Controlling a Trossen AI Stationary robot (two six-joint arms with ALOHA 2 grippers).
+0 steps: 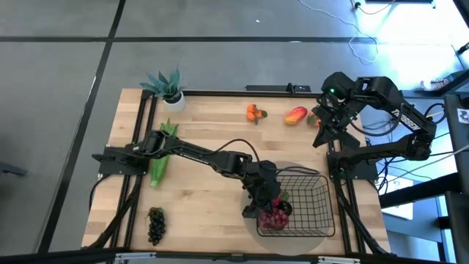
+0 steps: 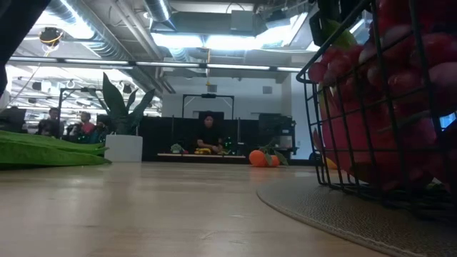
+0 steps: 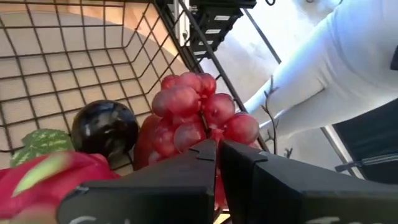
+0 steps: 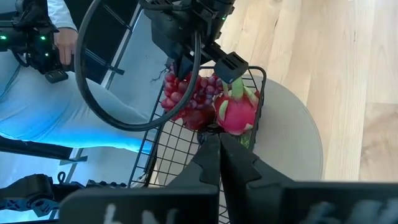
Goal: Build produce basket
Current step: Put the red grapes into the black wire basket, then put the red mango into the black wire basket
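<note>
From above, the basket (image 1: 308, 204) stands on a round grey mat (image 1: 322, 233) near the front right corner of the counter (image 1: 212, 198). The left end effector (image 1: 272, 209) hangs over the basket's left side, its fingers pressed together on the stem of a red grape bunch (image 1: 275, 218) that lies inside. The right end effector (image 1: 320, 138) waits raised near the right edge, fingers also pressed together and empty. A mango (image 1: 295, 115) and tangerines (image 1: 254, 113) lie near the back edge, a green leafy stalk (image 1: 162, 155) near the left edge, a dark grape bunch (image 1: 155, 224) at the front left corner, and a potted plant (image 1: 169, 86) at the back left corner.

At counter height, the basket (image 2: 400, 128) fills the right side, with red and pink produce behind its wire; the tangerines (image 2: 260, 158) show far off.

Past the left wrist, the red grapes (image 3: 199, 112) lie inside the basket beside a dark round fruit (image 3: 104, 127) and a pink dragon fruit (image 3: 43, 180).

Past the right wrist, the dragon fruit (image 4: 237, 112) and grapes (image 4: 186, 93) lie in one corner of the basket (image 4: 180, 149).
</note>
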